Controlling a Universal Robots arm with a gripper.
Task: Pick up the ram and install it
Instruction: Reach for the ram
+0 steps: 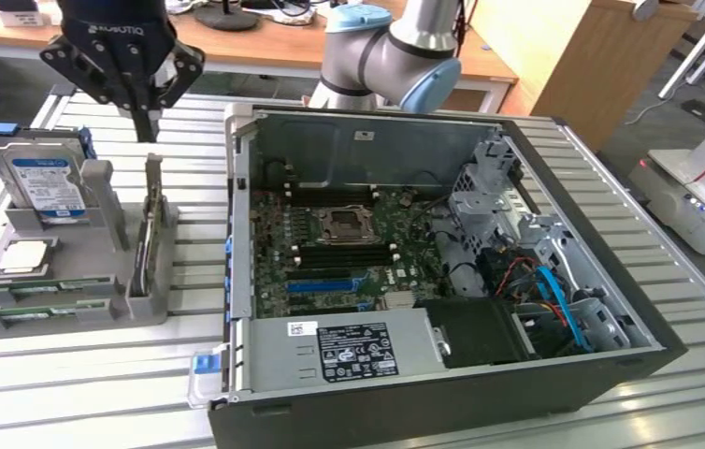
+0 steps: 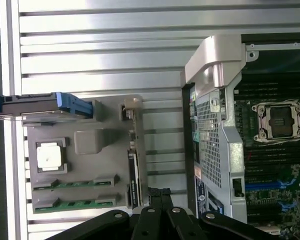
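The ram (image 1: 150, 224) is the two green sticks set low at the near end of the grey parts holder (image 1: 140, 304), on the exterior view's left. In the wrist view the ram (image 2: 132, 172) shows as two green strips at the holder's lower left. My gripper (image 1: 143, 120) hangs above the far end of the holder, clear of the ram, its fingers (image 2: 151, 200) closed together with nothing between them. The open computer case (image 1: 602, 374) lies beside the holder, with its motherboard (image 1: 315, 281) and the bare CPU socket (image 1: 350, 223) exposed.
The holder also carries a silver hard drive (image 1: 43, 185) standing upright, a square CPU chip (image 1: 24, 254) and an upright expansion card. The case's raised metal wall (image 2: 217, 145) stands between holder and motherboard. A slatted metal table (image 1: 79, 393) bears it all.
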